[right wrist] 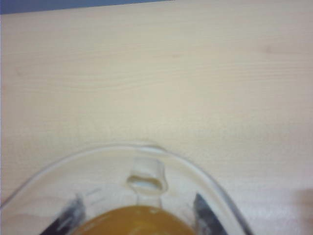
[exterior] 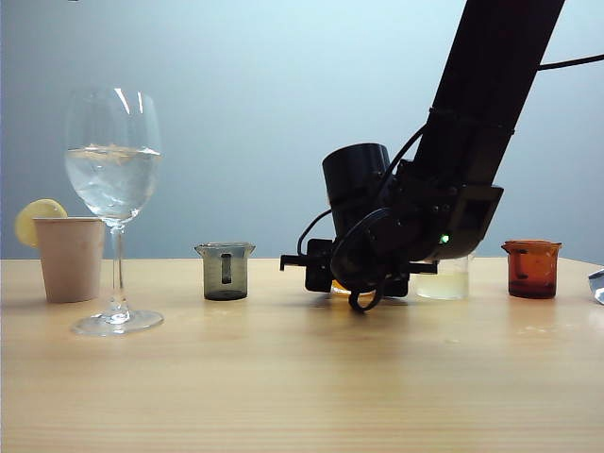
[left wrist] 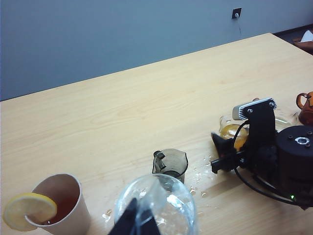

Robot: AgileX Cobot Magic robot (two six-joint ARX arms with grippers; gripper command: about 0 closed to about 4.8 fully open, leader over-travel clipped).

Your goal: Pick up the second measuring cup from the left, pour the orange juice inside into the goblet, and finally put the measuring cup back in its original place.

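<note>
I log the right gripper (right wrist: 134,220) straddling the small clear glass beaker (right wrist: 146,176) of orange juice (right wrist: 134,223), grip undeterminable; the left gripper (left wrist: 137,220) shows only a fingertip, opening undeterminable.

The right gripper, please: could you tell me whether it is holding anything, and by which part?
The right gripper has a finger on each side of the measuring cup with orange juice, at its body below the lip. Whether they grip it cannot be told.

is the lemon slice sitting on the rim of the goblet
No, the lemon slice sits on the paper cup beside the goblet.
</note>
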